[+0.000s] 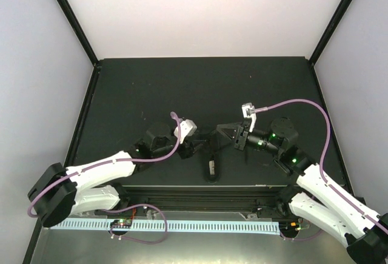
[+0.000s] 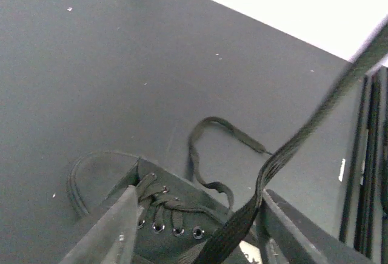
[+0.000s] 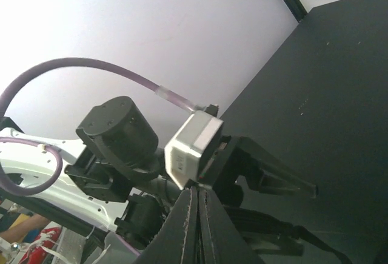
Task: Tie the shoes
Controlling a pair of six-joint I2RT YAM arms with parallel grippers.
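Observation:
The small black shoe (image 1: pixel 211 165) lies near the table's front edge, its pale insole patch showing. In the left wrist view the shoe (image 2: pixel 170 215) shows its eyelets and crossed laces. My left gripper (image 2: pixel 199 203) is open, one finger on each side of the laced part, holding nothing; it also shows in the top view (image 1: pixel 193 147). One lace (image 2: pixel 303 136) runs taut from the shoe up to the right. The other lace (image 2: pixel 212 123) lies loose on the table. My right gripper (image 3: pixel 197 197) is shut, seemingly on the taut lace, above the shoe (image 1: pixel 221 132).
The black table (image 1: pixel 200 88) has white walls at the back and sides. A black rail (image 1: pixel 200 194) and a white slotted strip (image 1: pixel 182 224) run along the near edge. The two grippers are apart, the right one higher.

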